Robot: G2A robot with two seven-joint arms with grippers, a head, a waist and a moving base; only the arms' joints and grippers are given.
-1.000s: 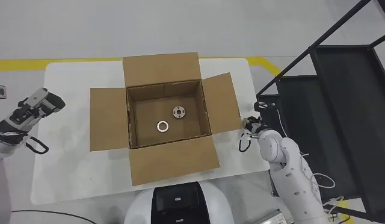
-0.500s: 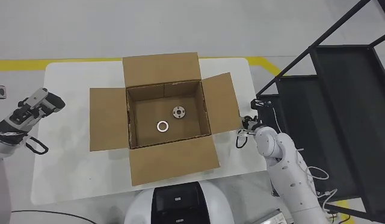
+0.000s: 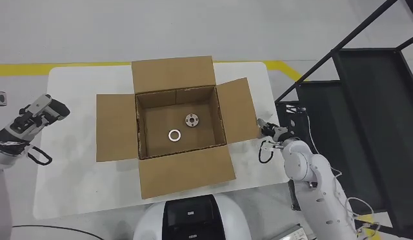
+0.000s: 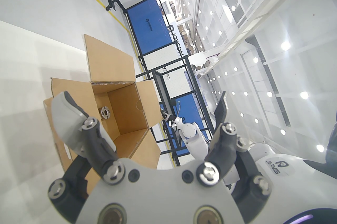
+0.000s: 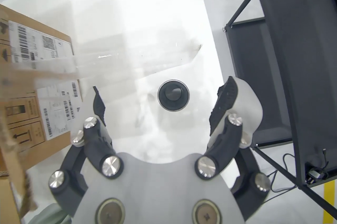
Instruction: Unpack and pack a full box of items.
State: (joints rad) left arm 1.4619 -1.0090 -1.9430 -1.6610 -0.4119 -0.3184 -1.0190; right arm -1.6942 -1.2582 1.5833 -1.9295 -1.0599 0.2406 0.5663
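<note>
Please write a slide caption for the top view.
Open cardboard box holding a ring and a flange, flanked by left gripper and right gripper.

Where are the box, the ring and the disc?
Box point(image 3: 173, 74): top view, its back flap.
Ring point(image 3: 170, 135): top view, its white band.
Disc point(image 3: 188, 117): top view, its flat face.

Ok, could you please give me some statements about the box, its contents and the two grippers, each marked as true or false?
1. All four flaps of the box are open. True.
2. Three items lie in the box. False: there are two, a white ring and a metal flange.
3. The left gripper holds a ring. False: it is open and empty.
4. A round black part lies on the table, seen between the open fingers of the right gripper. True.
5. The right gripper is inside the box. False: it is outside, over the table.
</note>
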